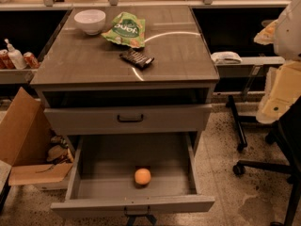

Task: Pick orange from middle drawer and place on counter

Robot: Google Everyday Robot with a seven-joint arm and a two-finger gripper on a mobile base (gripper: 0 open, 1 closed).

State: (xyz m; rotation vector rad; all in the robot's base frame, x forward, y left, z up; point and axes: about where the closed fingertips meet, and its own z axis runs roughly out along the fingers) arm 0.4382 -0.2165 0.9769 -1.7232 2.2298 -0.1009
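The orange [142,176] lies on the bare grey floor of the open middle drawer [89,173], near the drawer's front and a little right of centre. The drawer is pulled out far, with its small dark handle [137,212] on the front panel. My gripper [139,220] shows at the right edge, with two fingers spread apart and nothing between them. The counter [94,60] is the glossy grey-brown top of the cabinet, above the drawers.
On the counter are a white bowl [90,21], a green snack bag [125,29] and a dark snack bar [136,58]. A shut drawer front with a black bar handle [130,118] sits above the open drawer. A cardboard box [21,135] stands left, an office chair [282,145] right.
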